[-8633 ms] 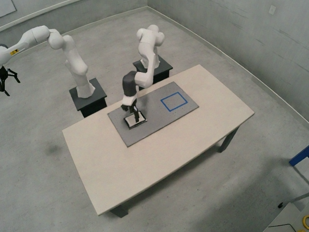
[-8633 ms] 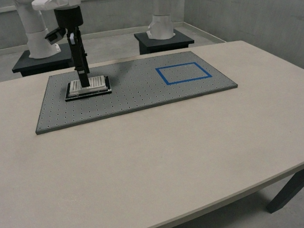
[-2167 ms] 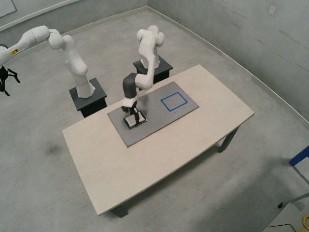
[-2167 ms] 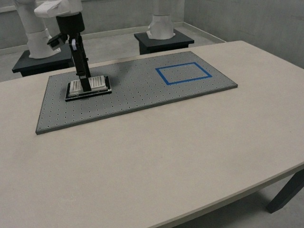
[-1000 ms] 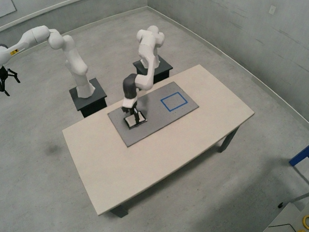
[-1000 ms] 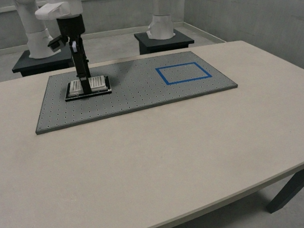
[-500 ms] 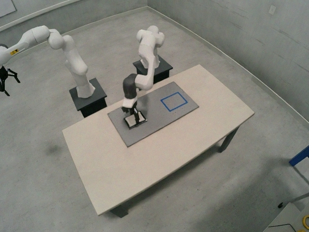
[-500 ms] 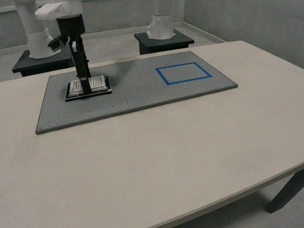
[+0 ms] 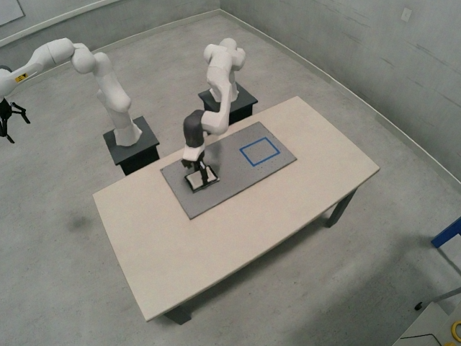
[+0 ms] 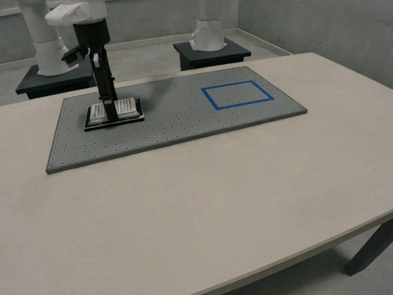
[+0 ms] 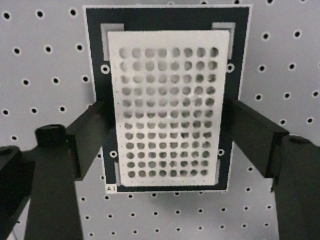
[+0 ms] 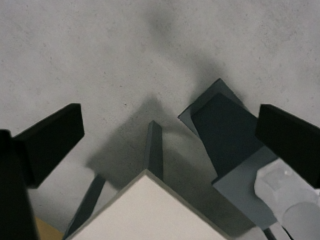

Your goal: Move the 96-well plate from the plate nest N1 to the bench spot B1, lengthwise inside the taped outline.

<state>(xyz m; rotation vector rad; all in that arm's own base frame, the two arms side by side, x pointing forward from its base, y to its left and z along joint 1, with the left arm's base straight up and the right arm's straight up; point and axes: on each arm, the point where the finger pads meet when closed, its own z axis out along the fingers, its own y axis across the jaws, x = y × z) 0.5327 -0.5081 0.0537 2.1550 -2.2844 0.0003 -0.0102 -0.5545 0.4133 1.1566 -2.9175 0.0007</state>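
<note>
Straddling plate (image 9: 195, 180) (image 10: 127, 106) (image 11: 167, 109), left gripper (image 9: 201, 175) (image 10: 113, 109) (image 11: 167, 118) stands spread, fingers beside long sides, pinching nothing. Plate sits in nest (image 10: 130, 121) (image 11: 170, 18), directly below; long axis crosses finger line. Right gripper (image 9: 17, 129) (image 12: 171, 120), wide open, hangs well apart.
</note>
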